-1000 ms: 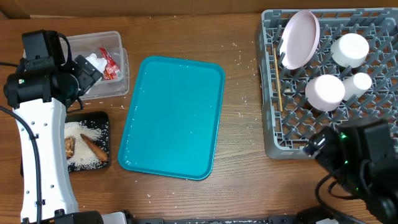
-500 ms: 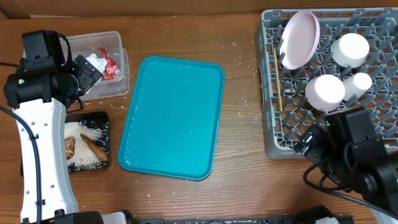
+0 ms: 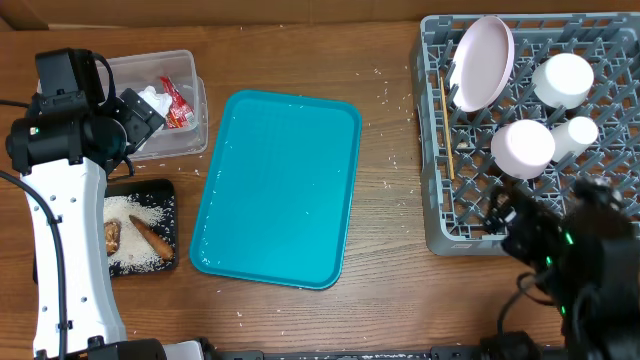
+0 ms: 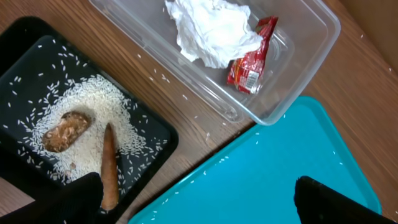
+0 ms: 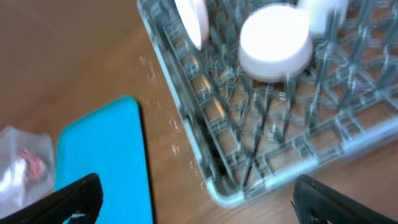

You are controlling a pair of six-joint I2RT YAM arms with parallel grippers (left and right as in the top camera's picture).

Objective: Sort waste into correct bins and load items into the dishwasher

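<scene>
The clear tub (image 3: 190, 115) holds a crumpled white napkin (image 4: 208, 31) and a red-and-white wrapper (image 4: 252, 56). The black tray (image 3: 165, 195) holds rice (image 4: 93, 102), a lumpy brown piece (image 4: 65, 130) and a long brown piece (image 4: 109, 165). The grey dish rack (image 3: 450, 235) holds a plate (image 3: 482, 62), a cup (image 3: 575, 132), two round white dishes (image 3: 522, 147) and a wooden stick (image 3: 445, 130). My left gripper (image 4: 199, 202) is open and empty above the tub, black tray and teal tray corner. My right gripper (image 5: 199, 196) is open and empty over the rack's front left corner (image 5: 217, 186).
The teal serving tray (image 3: 278, 185) lies in the middle, with a few rice grains on it. Loose grains dot the wood between the tray and the rack. My right arm (image 3: 570, 260) sits at the front right, blurred.
My right arm has shifted toward the back, by the rack's front edge, and is blurred by motion. My left arm and all objects have not moved.
</scene>
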